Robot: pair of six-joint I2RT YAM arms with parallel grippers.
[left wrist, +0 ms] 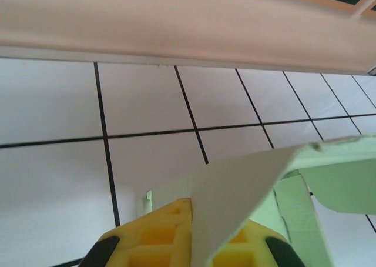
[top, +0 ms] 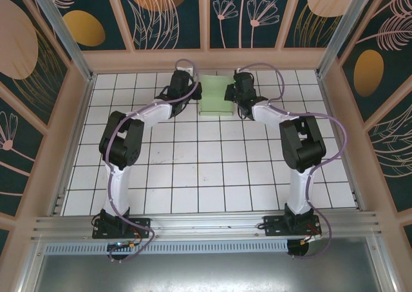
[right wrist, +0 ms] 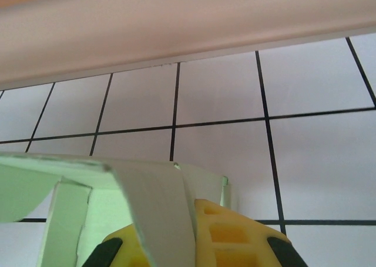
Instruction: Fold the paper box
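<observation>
From above, the paper box (top: 215,102) is held up over the far end of the tiled table (top: 212,170), close to the peach back wall (top: 206,59). The left gripper (top: 190,92) is at its left edge and the right gripper (top: 233,94) at its right edge; the wrists cover the jaws here.

In the left wrist view, a pale flap (left wrist: 235,190) of the box rises between the yellow fingers (left wrist: 158,234), which are pressed narrowly on it. The wall beam (left wrist: 176,26) stands just behind.

In the right wrist view, another flap (right wrist: 158,208) goes down between the yellow fingers (right wrist: 235,237), which seem closed on it.
</observation>
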